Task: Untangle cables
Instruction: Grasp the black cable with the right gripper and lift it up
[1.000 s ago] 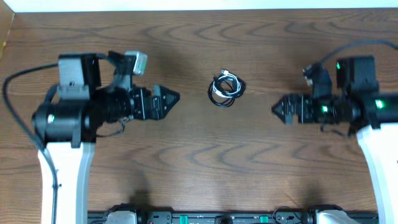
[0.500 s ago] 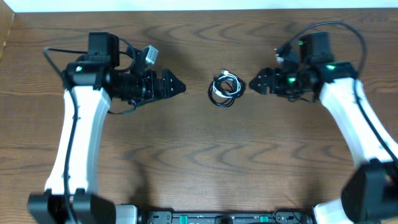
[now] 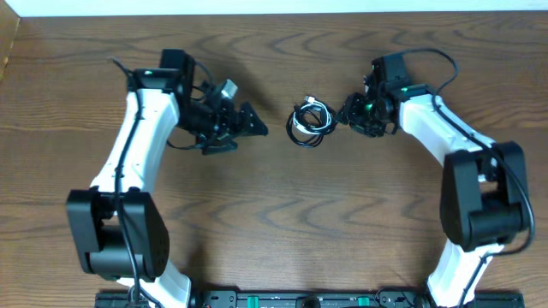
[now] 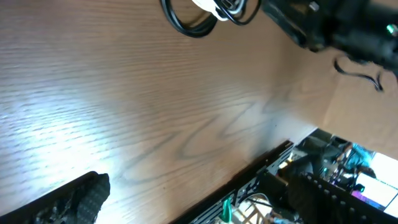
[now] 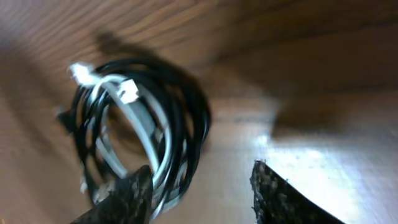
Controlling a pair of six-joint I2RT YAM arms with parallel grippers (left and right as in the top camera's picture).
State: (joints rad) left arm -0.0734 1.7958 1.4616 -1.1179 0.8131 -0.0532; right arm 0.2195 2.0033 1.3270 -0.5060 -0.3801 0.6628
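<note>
The cables [image 3: 310, 122] lie in one small tangled bundle on the wooden table, thin black loops with a white cable wound through them. In the right wrist view the cables [image 5: 137, 124] fill the left half, and white plugs show at their top. My right gripper [image 3: 343, 115] is at the bundle's right edge. Its jaws stand apart, the left finger [image 5: 127, 196] lies over the loops, and the bundle's outer strands sit just inside the gap [image 5: 199, 180]. My left gripper [image 3: 259, 128] is open a short way left of the bundle, holding nothing. Both fingers show in its wrist view, where the cables [image 4: 199, 15] appear at the top edge.
Thicker black cords [image 3: 437, 56] loop off the arms near their wrists. The table's front edge carries a dark rail [image 4: 267, 171] with electronics below it. A pale wall strip [image 3: 274, 7] borders the far side of the table.
Both arms have swung in toward the bundle. The right gripper has reached its right edge and its jaws have narrowed. The left gripper has come closer and stayed wide.
</note>
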